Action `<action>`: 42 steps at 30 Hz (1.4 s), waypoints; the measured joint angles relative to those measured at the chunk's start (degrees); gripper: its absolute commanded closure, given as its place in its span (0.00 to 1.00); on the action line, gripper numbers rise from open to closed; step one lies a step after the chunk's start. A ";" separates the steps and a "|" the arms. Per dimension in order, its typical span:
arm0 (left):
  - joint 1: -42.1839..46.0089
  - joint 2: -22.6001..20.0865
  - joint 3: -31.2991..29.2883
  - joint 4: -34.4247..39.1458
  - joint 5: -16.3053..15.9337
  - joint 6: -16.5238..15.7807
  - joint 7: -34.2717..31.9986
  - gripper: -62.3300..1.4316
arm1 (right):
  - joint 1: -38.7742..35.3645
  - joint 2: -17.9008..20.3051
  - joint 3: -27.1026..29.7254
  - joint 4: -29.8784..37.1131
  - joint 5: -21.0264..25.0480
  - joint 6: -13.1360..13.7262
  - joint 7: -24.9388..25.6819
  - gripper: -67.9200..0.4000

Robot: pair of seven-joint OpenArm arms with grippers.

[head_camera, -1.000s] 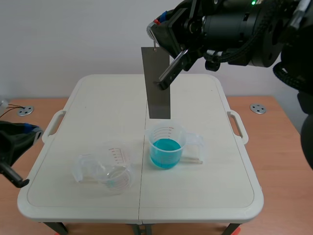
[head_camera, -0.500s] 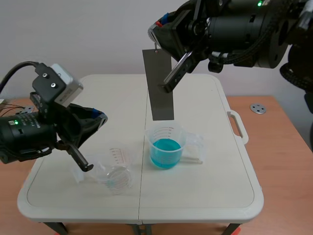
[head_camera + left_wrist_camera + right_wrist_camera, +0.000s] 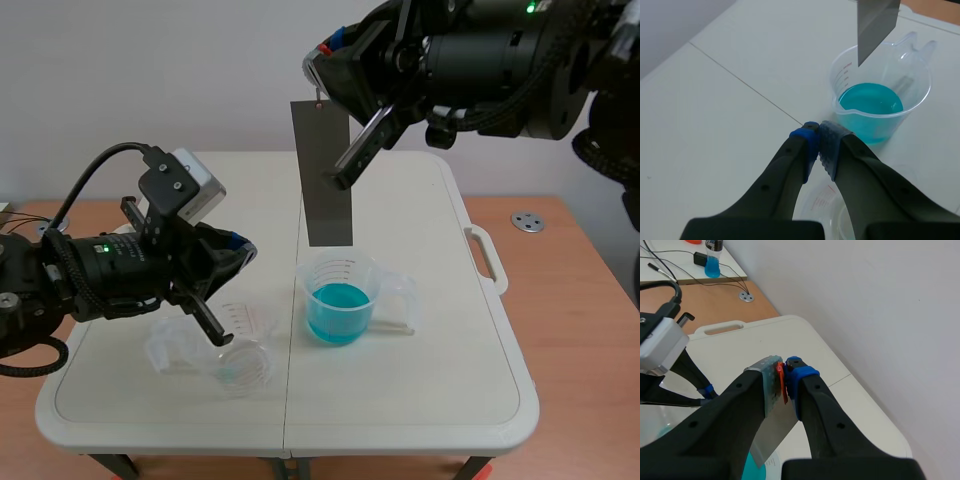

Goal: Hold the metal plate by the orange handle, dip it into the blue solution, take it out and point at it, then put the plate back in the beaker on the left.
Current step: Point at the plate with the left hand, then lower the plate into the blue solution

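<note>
A grey metal plate (image 3: pixel 322 172) hangs upright above the beaker of blue solution (image 3: pixel 340 299), its lower edge just over the rim. My right gripper (image 3: pixel 320 92) is shut on the plate's orange handle (image 3: pixel 781 381), seen between its pads. My left gripper (image 3: pixel 243 256) is shut on nothing, its tips (image 3: pixel 818 140) low over the table, pointing toward the blue beaker (image 3: pixel 878 107) and the plate (image 3: pixel 877 24) above it. The empty clear beaker (image 3: pixel 225 345) sits under the left arm.
The white folding table (image 3: pixel 420 390) has a centre seam and side handles (image 3: pixel 485 257). In the right wrist view, cables and a small bottle (image 3: pixel 713 257) lie on a far desk.
My left arm has swung in from the left and moved right over the empty beaker, toward the plate. The right arm and plate kept still.
</note>
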 measured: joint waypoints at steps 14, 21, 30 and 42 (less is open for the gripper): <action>-2.64 0.79 0.90 -2.84 -0.02 0.00 -1.14 0.95 | 0.00 0.00 0.00 0.00 -0.02 0.00 -0.02 0.97; -2.64 0.79 0.90 -2.84 -0.02 0.00 -1.11 0.95 | 0.00 0.00 0.00 0.00 -0.02 0.00 -0.02 0.97; -2.27 -1.31 0.85 -2.51 -0.46 4.79 -3.32 0.95 | 0.00 0.00 0.00 0.00 -0.20 0.00 -0.28 0.97; 20.46 -18.21 -16.55 5.97 -5.05 6.27 -9.77 0.95 | 0.00 0.00 0.00 -0.11 -0.17 0.00 -1.27 0.97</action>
